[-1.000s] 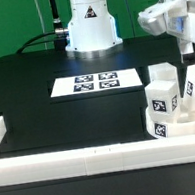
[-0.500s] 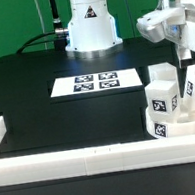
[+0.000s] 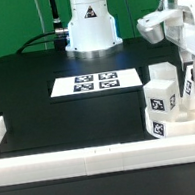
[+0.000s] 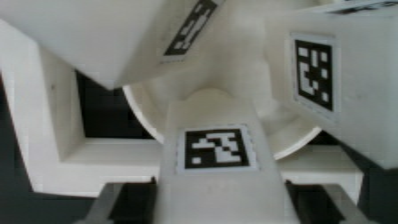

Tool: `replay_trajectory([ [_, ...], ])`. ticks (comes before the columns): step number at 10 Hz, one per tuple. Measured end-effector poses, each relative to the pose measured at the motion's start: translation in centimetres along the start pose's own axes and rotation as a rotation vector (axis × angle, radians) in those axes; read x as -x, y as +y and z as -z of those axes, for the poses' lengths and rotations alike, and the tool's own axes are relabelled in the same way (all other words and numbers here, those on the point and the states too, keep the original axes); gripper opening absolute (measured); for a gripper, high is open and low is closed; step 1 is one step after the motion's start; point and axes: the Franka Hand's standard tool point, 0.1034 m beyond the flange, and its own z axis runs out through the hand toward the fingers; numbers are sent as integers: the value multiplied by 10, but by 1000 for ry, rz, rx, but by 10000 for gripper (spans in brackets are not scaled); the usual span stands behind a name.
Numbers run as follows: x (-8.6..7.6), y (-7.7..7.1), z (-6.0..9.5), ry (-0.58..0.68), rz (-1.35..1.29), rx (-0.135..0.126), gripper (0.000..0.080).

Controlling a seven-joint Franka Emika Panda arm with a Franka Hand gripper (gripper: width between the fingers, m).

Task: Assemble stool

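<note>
My pincer (image 3: 194, 67): at the right edge of the exterior view, low over the stool parts; my jaws are closed on a leg block (image 4: 221, 150), which fills the lower middle of the wrist view with its tag facing the camera.
Seat (image 3: 181, 125): lower right of the exterior view, a round white cylinder on the black table (image 3: 46, 103), just behind the front border rail (image 3: 95, 160).
Other leg blocks (image 3: 164, 96): upright on the seat, tags showing.
Marker board (image 3: 95, 83): flat in the middle of the frame, well apart from the stool.
Arm base (image 3: 88, 26): upper middle, behind the marker board.
</note>
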Motion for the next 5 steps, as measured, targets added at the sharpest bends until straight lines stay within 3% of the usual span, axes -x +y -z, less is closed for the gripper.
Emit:
replay_trajectory([
  [5, 2, 1, 0, 1, -395, -5, 338],
])
